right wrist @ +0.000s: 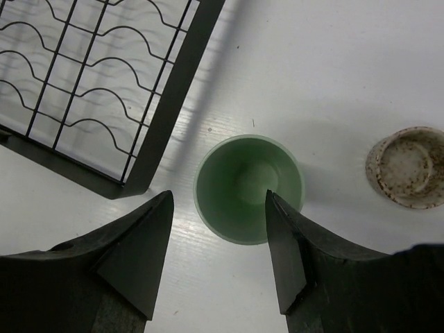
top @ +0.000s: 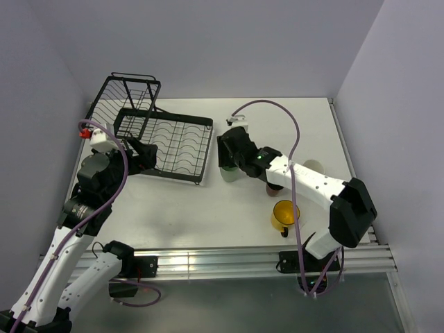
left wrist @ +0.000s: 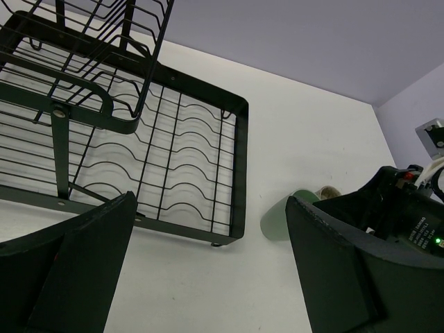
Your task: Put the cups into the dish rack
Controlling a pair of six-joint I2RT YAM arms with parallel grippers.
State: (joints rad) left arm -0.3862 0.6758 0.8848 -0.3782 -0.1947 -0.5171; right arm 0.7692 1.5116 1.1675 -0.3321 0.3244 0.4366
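Note:
The pale green tumbler [right wrist: 248,187] stands upright on the table, just right of the dish rack's near corner [right wrist: 173,104]. My right gripper [right wrist: 218,229] is open above it, with one finger on each side of its rim. From the top view, the right gripper [top: 229,154] hovers over the tumbler [top: 229,173]. The beige speckled cup [right wrist: 409,166] stands to the right. The yellow mug [top: 284,215] stands nearer the front. The dark brown mug [top: 272,188] peeks out from under the right arm. My left gripper [left wrist: 208,236] is open and empty by the black wire rack [top: 166,139].
The rack's taller basket section [top: 125,97] stands at the table's back left near the wall. The right arm [left wrist: 395,208] shows at the right of the left wrist view, beside the tumbler [left wrist: 277,218]. Walls close in the table at the back and on both sides.

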